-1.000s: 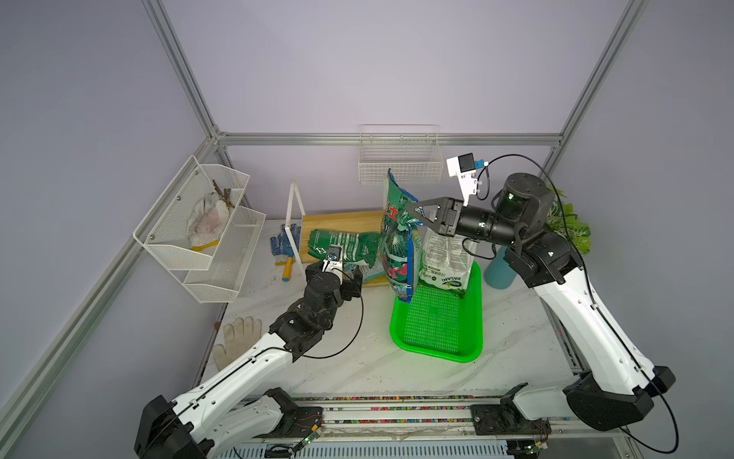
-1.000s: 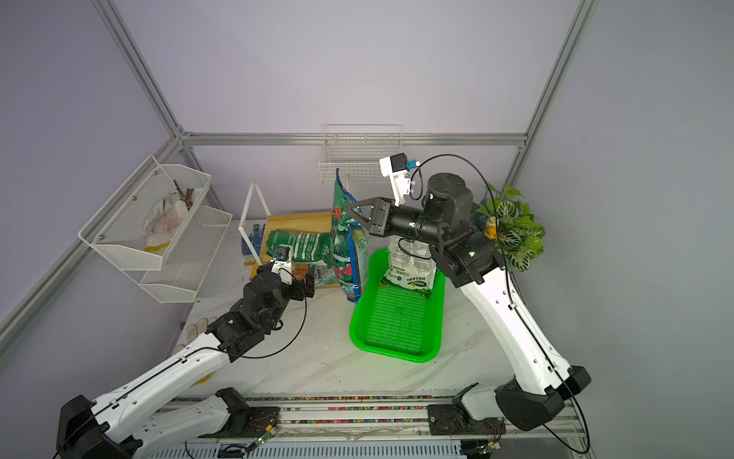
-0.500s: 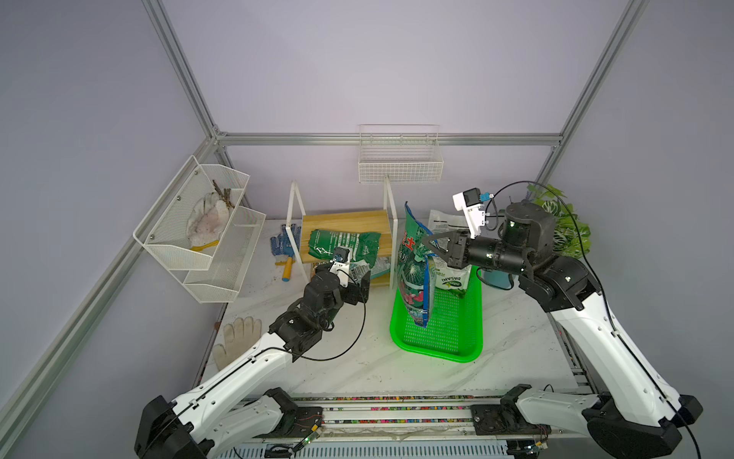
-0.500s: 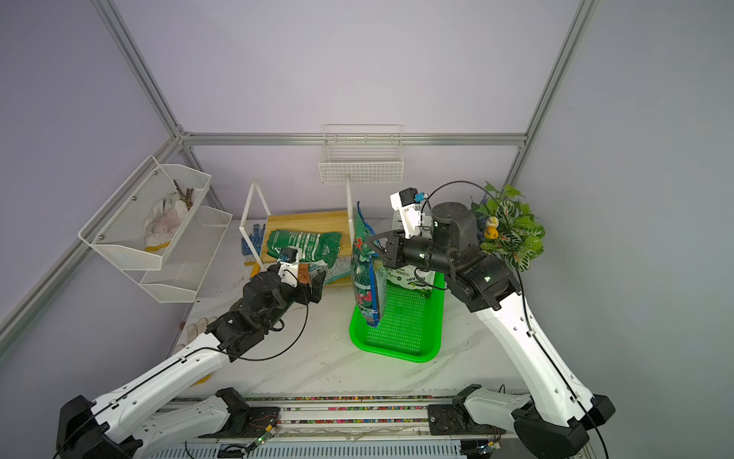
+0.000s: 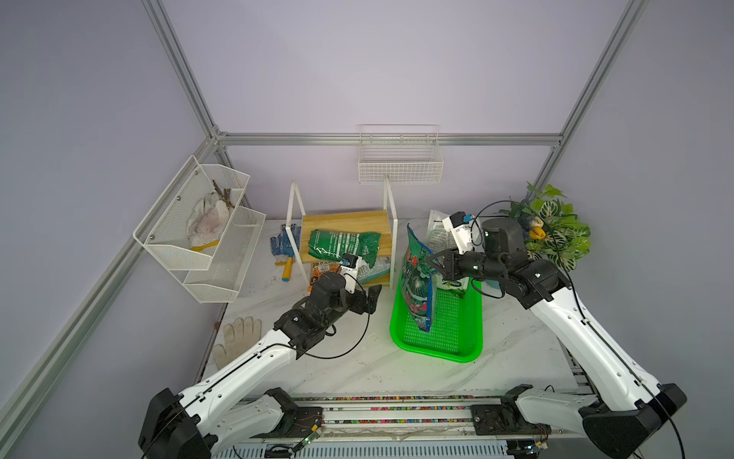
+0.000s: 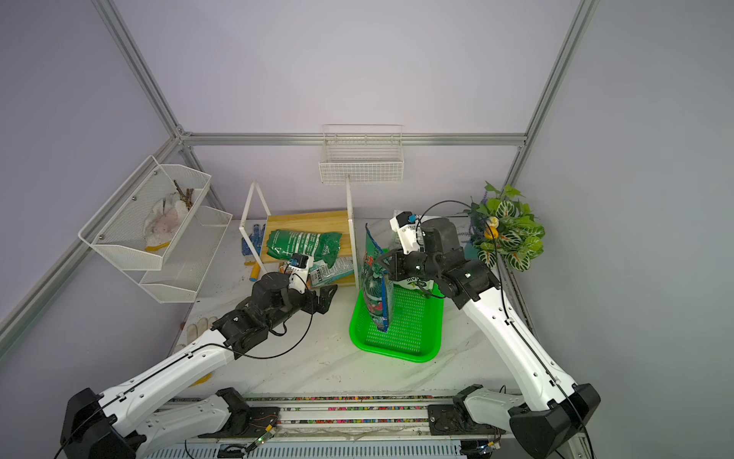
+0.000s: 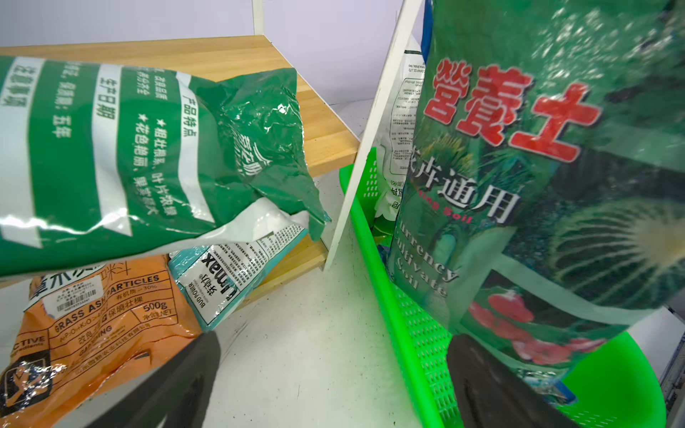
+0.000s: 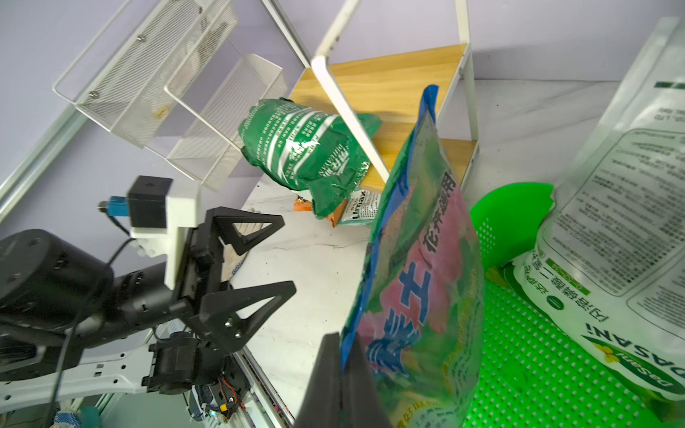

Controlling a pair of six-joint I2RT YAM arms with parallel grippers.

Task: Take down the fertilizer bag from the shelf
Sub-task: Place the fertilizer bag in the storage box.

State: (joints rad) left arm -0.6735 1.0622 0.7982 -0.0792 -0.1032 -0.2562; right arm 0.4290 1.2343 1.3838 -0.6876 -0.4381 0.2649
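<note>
We see left gripper [image 5: 371,299] wide apart, empty, above bench [image 5: 357,365]. Right gripper [image 5: 431,263] clamps fertilizer bag [image 5: 416,280] by edge, bag upright over green tray [image 5: 456,341], right of shelf [image 5: 343,222]. Green bag [image 5: 341,244] lies on shelf.

Bare tabletop [image 5: 349,357] before crowded shelf [image 5: 341,218]
</note>
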